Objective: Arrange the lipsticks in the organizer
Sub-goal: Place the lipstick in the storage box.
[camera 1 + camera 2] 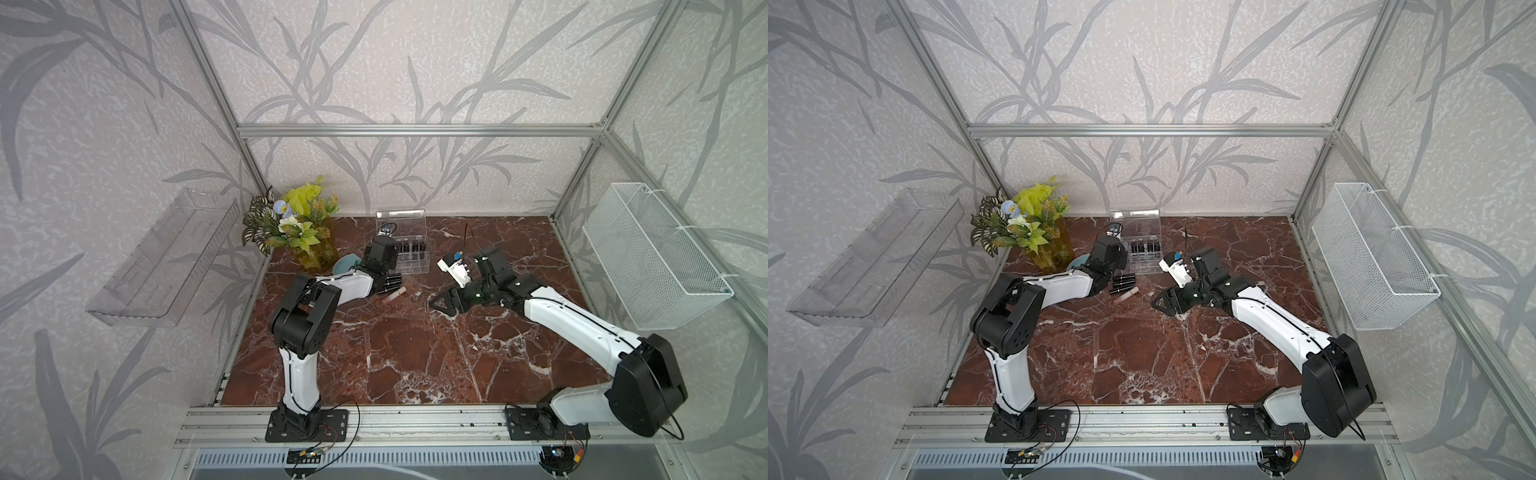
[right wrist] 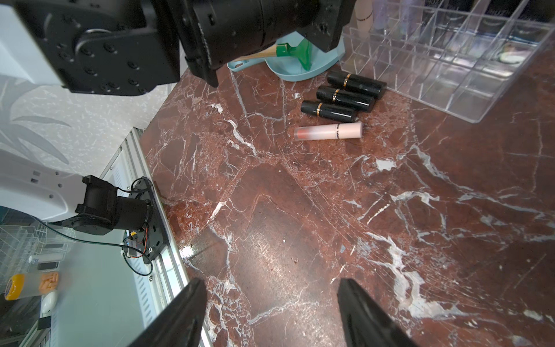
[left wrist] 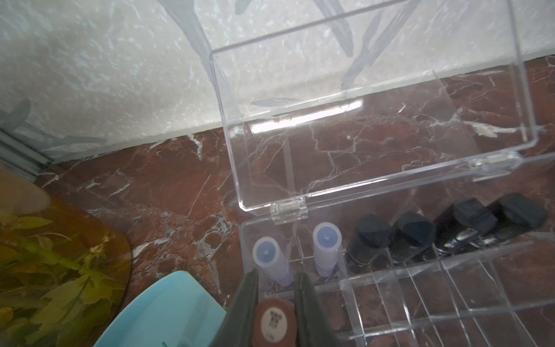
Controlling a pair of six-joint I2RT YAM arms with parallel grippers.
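The organizer (image 1: 410, 254) is a clear gridded box at the back of the table, its lid (image 3: 375, 120) standing open. Its back row holds two lavender lipsticks (image 3: 268, 255) and several black ones (image 3: 416, 231). My left gripper (image 3: 277, 279) is shut on a pink-brown lipstick (image 3: 273, 323), held end-on over the organizer's front left compartments. Three black lipsticks (image 2: 345, 97) and a pale pink one (image 2: 329, 132) lie on the table beside the organizer. My right gripper (image 2: 271, 288) hangs open and holds nothing, high over bare marble to the right of the loose tubes.
A teal dish (image 2: 327, 64) with a green rake (image 2: 300, 52) sits left of the organizer, under the left arm. A vase of flowers (image 1: 299, 232) stands at the back left. A wire basket (image 1: 652, 257) and a clear shelf tray (image 1: 166, 257) hang on the side walls.
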